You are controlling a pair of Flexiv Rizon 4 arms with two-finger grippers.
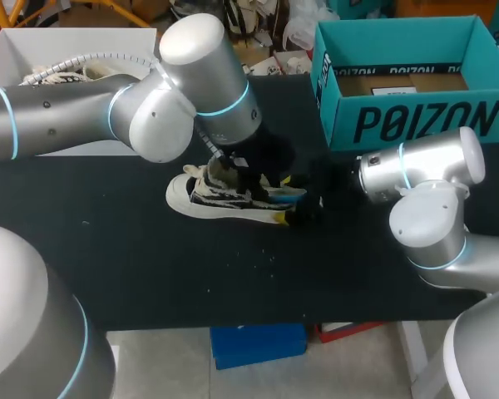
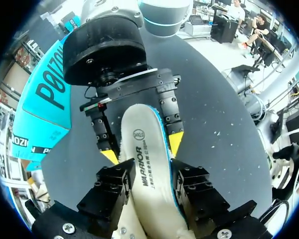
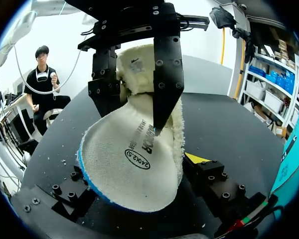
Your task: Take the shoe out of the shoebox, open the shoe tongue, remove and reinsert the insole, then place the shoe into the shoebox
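Left arm comes in from the left, passing in front of an open white box at the far left corner of the table. Box contents are mostly hidden by the arm, so can't tell what's in it. The elbow is up high and the wrist drops steeply, which puts the left gripper right on top of the shoe.

The shoe lies mid-table on its sole, well clear of both boxes. Black-and-white patterned upper, white sole, toe pointing left.

Left gripper is clamped on the insole. Left wrist view shows both black fingers pressed against the insole's edges with the insole running out ahead between them. Right wrist view agrees: the two fingers pinch the narrow part from both sides.

Insole is cream with a blue rim and a fleecy edge, printed side facing both wrist cameras, bowed into a shallow cup. The fleecy cream material behind the left fingers may be shoe lining, can't tell.

Right gripper sits at the shoe's right end, fingers pointing left. It grips the shoe itself, at the heel end. In the left wrist view its yellow tips are on opposite sides of the shoe's heel. Right arm comes in low from the right, wrist roughly level with the table.

Teal shoebox stands open at the far right of the table, apart from the shoe. Inside it, brown card and a white slip.
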